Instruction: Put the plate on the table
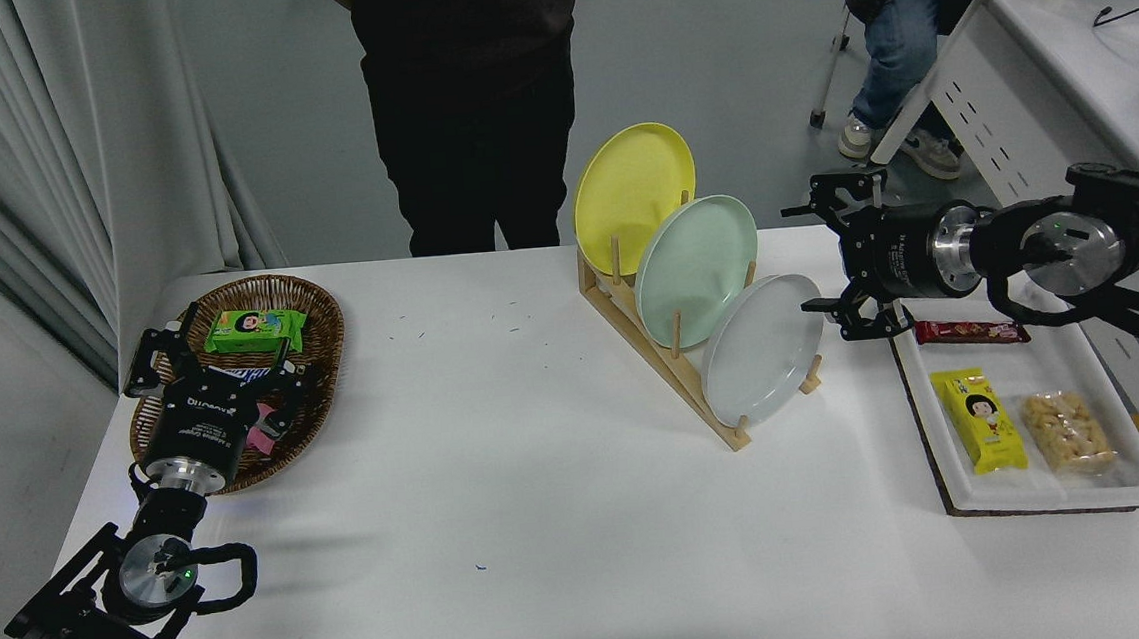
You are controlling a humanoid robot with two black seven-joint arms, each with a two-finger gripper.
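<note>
Now, at your far left, the left gripper (199,357) sits parked over the wicker basket (313,307), its fingers spread and holding nothing; you can leave it there.

Moving right along the white surface (501,485), you reach the wooden rack (654,354) with three plates leaning in its slots: the yellow plate (633,195) at the back, the mint-green plate (693,256) in the middle, and the plate (762,351) you want, the pale grey one, in the nearest slot. It stands tilted on edge, leaning back against the pegs, its lower rim down in the rack.

Just right of it is the right gripper (816,260), reaching in sideways from the right edge with its fingers released and wide apart, one fingertip high near the green plate's level, the other low and just beside the grey plate's upper right rim. Nothing is grasped. Whether the lower finger (824,308) touches the rim is hard to tell from this view; it looks very near, at most grazing.

So you appear to be in the approach step, with the pick not yet made. The next move likely calls for bringing the fingers to straddle the rim edge, one in front and one behind, before clenching, then lifting the plate up and clear of the pegs. Watch the green plate close behind: a finger pushed too deep could knock it.

Further right, the white tray (1095,383) holds snack packets, well clear of the job.
</note>
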